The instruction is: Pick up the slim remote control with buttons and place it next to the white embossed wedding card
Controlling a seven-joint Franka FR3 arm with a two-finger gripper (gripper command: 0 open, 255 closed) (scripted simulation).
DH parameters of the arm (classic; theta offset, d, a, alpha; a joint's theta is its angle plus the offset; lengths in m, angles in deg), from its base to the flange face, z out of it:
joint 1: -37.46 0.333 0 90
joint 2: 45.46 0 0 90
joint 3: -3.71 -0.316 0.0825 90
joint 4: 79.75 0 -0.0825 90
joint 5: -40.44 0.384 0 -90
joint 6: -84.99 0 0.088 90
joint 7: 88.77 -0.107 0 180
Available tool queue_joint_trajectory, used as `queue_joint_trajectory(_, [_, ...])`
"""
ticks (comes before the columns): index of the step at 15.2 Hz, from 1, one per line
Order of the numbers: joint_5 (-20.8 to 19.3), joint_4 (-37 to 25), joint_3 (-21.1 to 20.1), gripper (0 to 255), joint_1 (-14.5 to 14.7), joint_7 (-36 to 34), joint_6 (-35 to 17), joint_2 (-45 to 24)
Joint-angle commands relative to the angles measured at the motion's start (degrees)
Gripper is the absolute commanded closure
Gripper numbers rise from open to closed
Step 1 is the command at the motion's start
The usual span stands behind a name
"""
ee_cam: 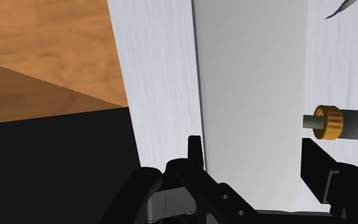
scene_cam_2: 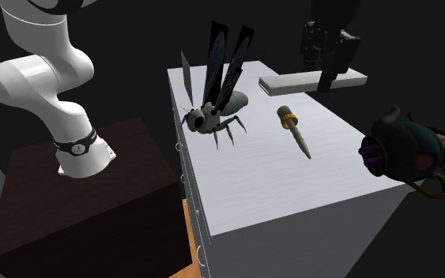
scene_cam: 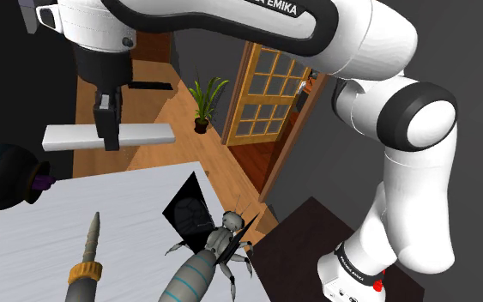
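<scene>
Remote (scene_cam: 145,134) (drawn as a plain pale slab) hangs clenched in the pincer (scene_cam: 107,137), above the surface (scene_cam: 119,202) edge. Risk: smooth sides slip or pivot, dropping it to the wooden floor (scene_cam: 166,159). The card can't be identified, so misplacement is possible.

The shoulder view looks down from beside the stand (scene_cam: 351,274) across the white table (scene_cam: 136,193). The second exterior view faces back from the opposite side, sharing the insect model (scene_cam: 198,273) and pointed tool (scene_cam: 87,257). The wrist view looks straight down, close over the remote (ee_cam: 254,95).
</scene>
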State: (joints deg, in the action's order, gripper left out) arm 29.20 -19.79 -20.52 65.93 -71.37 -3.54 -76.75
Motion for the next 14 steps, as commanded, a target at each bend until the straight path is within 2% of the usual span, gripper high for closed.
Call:
queue_joint_trajectory(1, [1.09,5.69,-0.76,255,-0.57,-1.19,-1.87,3.87])
queue_joint_trajectory(7, [5.19,22.92,-3.26,255,-1.14,-5.33,-7.81,15.75])
queue_joint_trajectory(14, [9.81,35.95,-6.07,255,0.46,-10.06,-11.46,26.27])
